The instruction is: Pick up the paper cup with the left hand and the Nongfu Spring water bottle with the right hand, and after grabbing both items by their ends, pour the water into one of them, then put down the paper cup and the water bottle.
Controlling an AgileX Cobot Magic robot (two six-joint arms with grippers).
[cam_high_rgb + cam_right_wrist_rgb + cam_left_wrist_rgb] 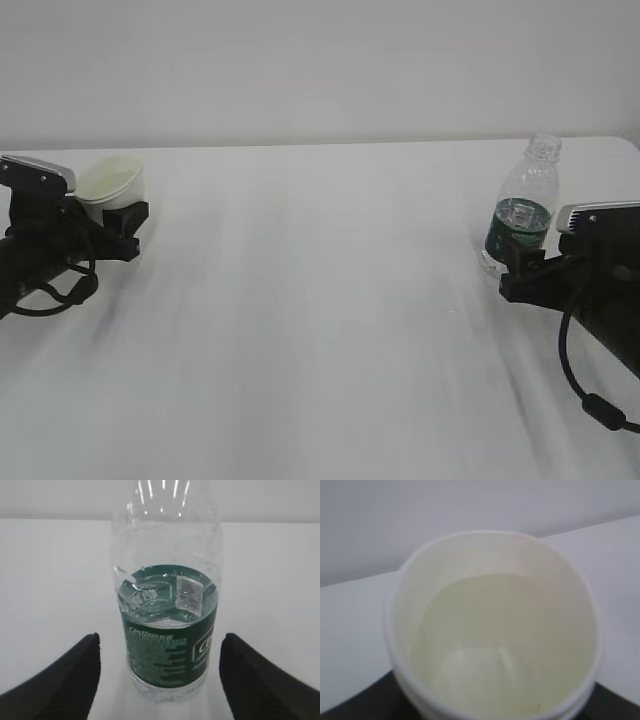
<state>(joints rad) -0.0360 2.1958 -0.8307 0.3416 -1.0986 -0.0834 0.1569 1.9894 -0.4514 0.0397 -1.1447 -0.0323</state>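
The white paper cup (110,180) sits at the far left, tipped slightly, its pale yellowish inside showing. My left gripper (128,222) is shut on its lower part, which hides the cup's base. In the left wrist view the paper cup (495,630) fills the frame, with black fingers (350,707) at the bottom corners. Whether the cup holds water is too blurred to tell. The uncapped Cestbon water bottle (522,205) stands upright at the right. In the right wrist view the bottle (167,630) is between my right gripper's (160,680) fingers (65,680), and the gripper is open with a gap on each side. Water (165,587) reaches the top of the green label.
A white table (320,320) spreads between the two arms, against a plain white wall. The table's far right corner is just beyond the bottle.
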